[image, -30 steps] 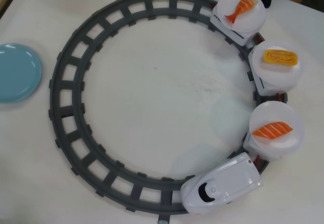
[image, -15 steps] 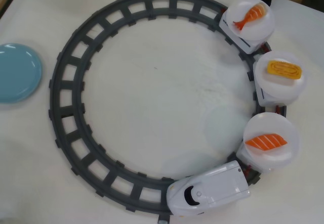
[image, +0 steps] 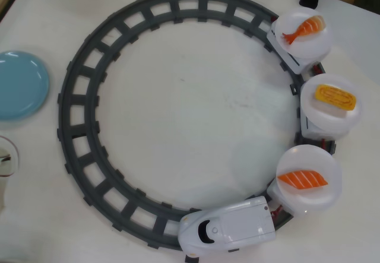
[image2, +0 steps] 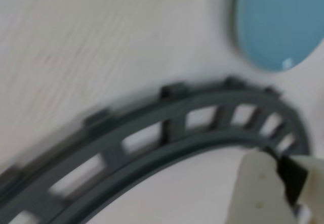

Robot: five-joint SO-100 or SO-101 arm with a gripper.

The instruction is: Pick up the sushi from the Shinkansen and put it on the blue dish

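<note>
The orange salmon sushi with thin white diagonal stripes (image: 303,180) lies flat on a round white plate (image: 309,200) at the lower right of the overhead view, on the first car behind the nose of the white plastic Shinkansen bullet train (image: 228,228). The rounded nose with its dark windshield sits at the bottom centre of that frame, on the grey ring track (image: 77,126). Further up the right side ride two more white plates: the middle one carries a yellow egg piece (image: 335,97), the top one an orange shrimp piece with a tail (image: 303,28). All three plates stand close together along the curve, so the egg plate's rim is just beside the salmon's plate.

The plain light-blue round dish (image: 21,85) rests on the pale table (image: 190,108) at the far left edge of the overhead view, outside the ring and well apart from the train. A clear roundish thing, cut off by the frame, lies just below it.

In my wrist view, blurred, the blue dish (image2: 276,21) fills the upper right and a stretch of track (image2: 152,143) curves across the lower half. Both pale fingertips of my pincer (image2: 258,193) show at the lower right, close together.
</note>
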